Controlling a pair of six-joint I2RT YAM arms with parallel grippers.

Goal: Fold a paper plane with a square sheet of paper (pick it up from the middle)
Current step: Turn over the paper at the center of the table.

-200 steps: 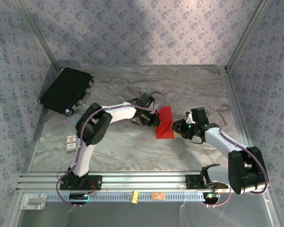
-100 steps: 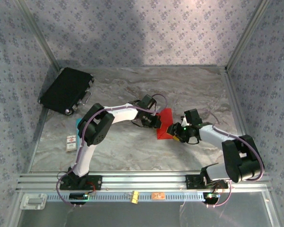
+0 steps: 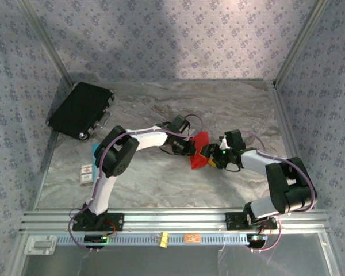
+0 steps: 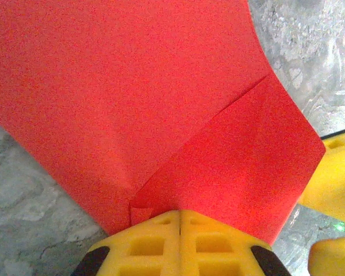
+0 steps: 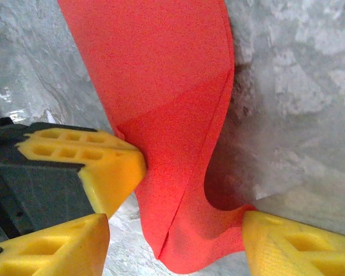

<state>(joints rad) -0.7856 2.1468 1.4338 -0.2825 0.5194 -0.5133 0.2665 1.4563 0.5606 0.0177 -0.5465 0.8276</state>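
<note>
My left pincer (image 4: 180,221) stays clamped shut on an edge of the folded square sheet of paper (image 4: 132,98), mid-desk (image 3: 161,178). Just right of it, my right pincer (image 5: 172,241) has moved in since a second ago and stands wider open, straddling the sheet's curled end.

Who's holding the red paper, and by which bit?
The left jaws pinch the red paper at its edge, where the crease ends. The right jaws are open.

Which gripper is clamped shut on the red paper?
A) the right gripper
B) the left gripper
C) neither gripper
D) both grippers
B: the left gripper has its yellow fingers pressed together on the red paper, while the right gripper stands with its fingers wide apart.
</note>
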